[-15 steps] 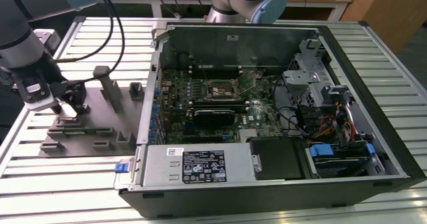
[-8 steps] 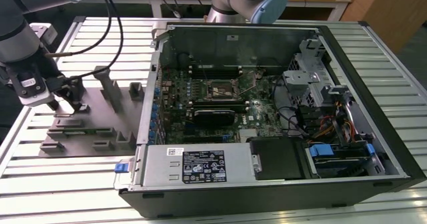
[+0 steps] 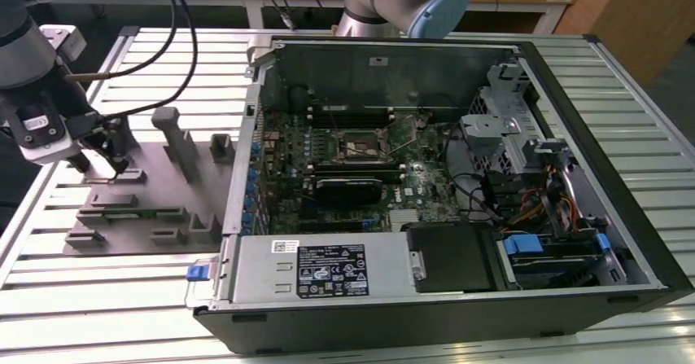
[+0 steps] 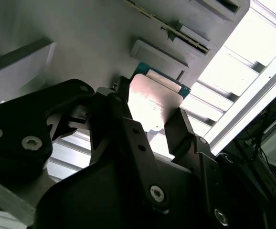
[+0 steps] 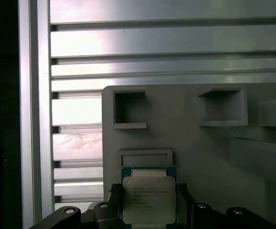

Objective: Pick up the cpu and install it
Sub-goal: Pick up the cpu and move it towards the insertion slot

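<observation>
Exterior view, claw point(image 3: 107, 167): on the arm point(image 3: 32, 54) at the exterior view's left, low over the grey tray point(image 3: 163, 209), tips v. close to its top. Opening not readable from here.
Exterior view, tray: on the slatted table point(image 3: 65, 282), just beside the open PC case point(image 3: 608, 242), on the exterior view's left of it.
Exterior view, socket point(image 3: 364, 146): mid motherboard point(image 3: 325, 160) inside the case, well apart from the claw. Too small to tell what sits in it.
Second wrist view, cpu point(image 4: 154, 98): silvery top plate, green edge, between the two dark fingers point(image 4: 178, 126), over the tray point(image 4: 80, 57), next to a shallow pocket rim point(image 4: 159, 56).
Second wrist view, claw point(image 4: 152, 107): narrow, fingers against two opposite edges of the cpu, so read as gripping it. Lifted or resting on the tray: can't tell.
First wrist view, cpu point(image 5: 147, 198): flat, square to the fingers point(image 5: 115, 193), centred betw. them, just beside the rectangular pocket rim point(image 5: 145, 157).
First wrist view, tray point(image 5: 185, 143): two square recesses point(image 5: 128, 107) well apart from the cpu; table slats point(image 5: 128, 43) alongside.
Handling, cpu: prob. light, stiff, thin. Smooth metal top likely slippery; underside contacts prob. fragile.
Hold, cpu: by the thin edges on two opposite sides, as the fingers sit now, not by top or bottom face. Level, light squeeze; little edge height to bite on, so slip or tilt is the risk.
</observation>
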`<state>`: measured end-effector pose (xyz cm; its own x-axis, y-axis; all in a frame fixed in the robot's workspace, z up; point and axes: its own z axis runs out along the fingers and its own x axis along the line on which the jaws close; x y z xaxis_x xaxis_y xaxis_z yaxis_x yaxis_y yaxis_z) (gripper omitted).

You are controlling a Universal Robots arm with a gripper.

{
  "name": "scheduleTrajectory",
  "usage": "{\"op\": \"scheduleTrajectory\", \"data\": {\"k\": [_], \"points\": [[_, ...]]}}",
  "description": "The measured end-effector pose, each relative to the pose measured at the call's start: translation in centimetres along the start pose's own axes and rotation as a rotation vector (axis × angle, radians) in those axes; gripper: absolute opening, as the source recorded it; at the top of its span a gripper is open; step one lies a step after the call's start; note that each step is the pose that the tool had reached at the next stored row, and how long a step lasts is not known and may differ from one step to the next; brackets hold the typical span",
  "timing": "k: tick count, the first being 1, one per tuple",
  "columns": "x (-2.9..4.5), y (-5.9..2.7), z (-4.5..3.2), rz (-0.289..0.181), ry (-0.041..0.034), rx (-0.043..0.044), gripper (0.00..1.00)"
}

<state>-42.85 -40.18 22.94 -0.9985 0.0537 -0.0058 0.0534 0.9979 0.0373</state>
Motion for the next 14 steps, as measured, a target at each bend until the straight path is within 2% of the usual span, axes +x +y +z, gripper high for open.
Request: {"op": "scheduleTrajectory", "data": {"k": [14], "points": [[-0.02, 0.10, -2.80, 0.000, -0.0014, -0.0001, 0.54]]}}
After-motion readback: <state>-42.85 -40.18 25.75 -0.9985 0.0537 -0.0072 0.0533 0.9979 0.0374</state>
